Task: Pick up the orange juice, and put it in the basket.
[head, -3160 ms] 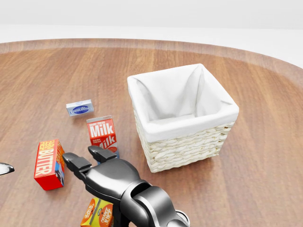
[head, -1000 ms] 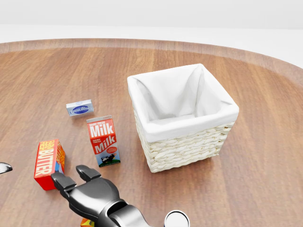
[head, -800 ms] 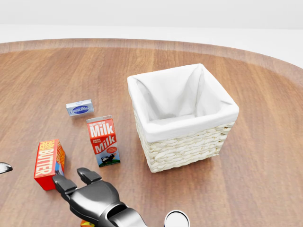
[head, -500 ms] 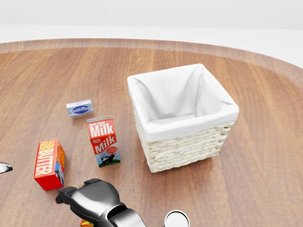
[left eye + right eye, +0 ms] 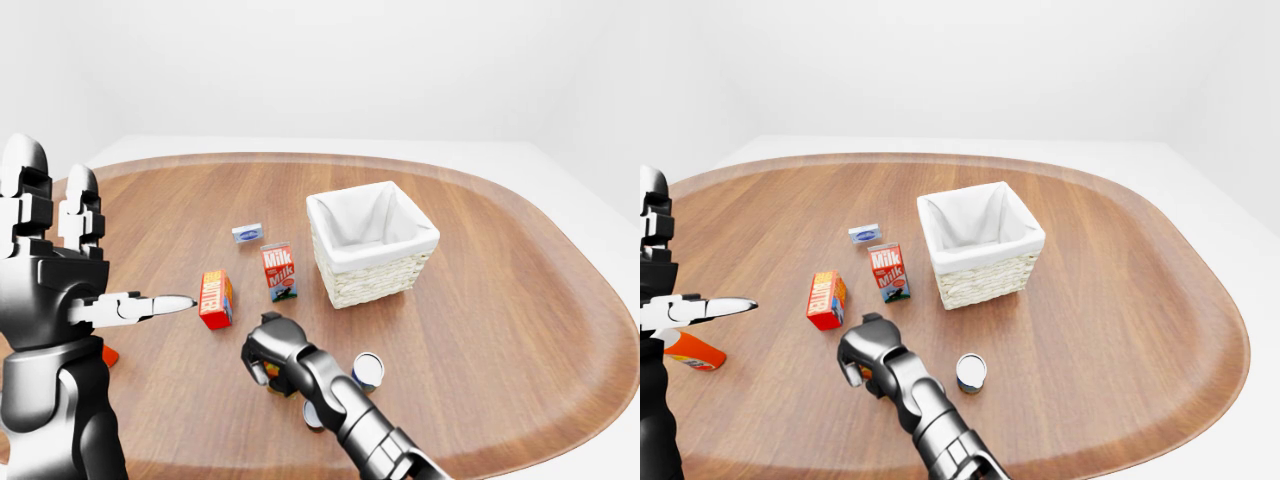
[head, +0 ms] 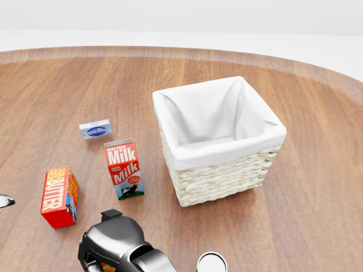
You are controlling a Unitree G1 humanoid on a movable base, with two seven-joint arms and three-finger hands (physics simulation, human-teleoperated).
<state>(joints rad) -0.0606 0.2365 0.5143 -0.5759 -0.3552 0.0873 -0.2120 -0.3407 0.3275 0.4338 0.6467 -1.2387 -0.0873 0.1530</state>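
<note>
On the wooden surface (image 6: 295,187), the milk carton (image 6: 123,169) stands left of centre in the head view. A butter box (image 6: 58,196) stands lower left, a small blue-labelled box (image 6: 95,129) lies above the milk, and a can (image 5: 971,372) stands at bottom centre.

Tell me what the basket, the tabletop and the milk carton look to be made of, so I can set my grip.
Basket: pale woven wicker, going by its braided wall, with a white cloth-like liner folded over the rim. Tabletop: wood with visible grain and a soft sheen, possibly veneer. Milk carton: printed cardboard by its look, smooth and matte, with a gabled top.
</note>
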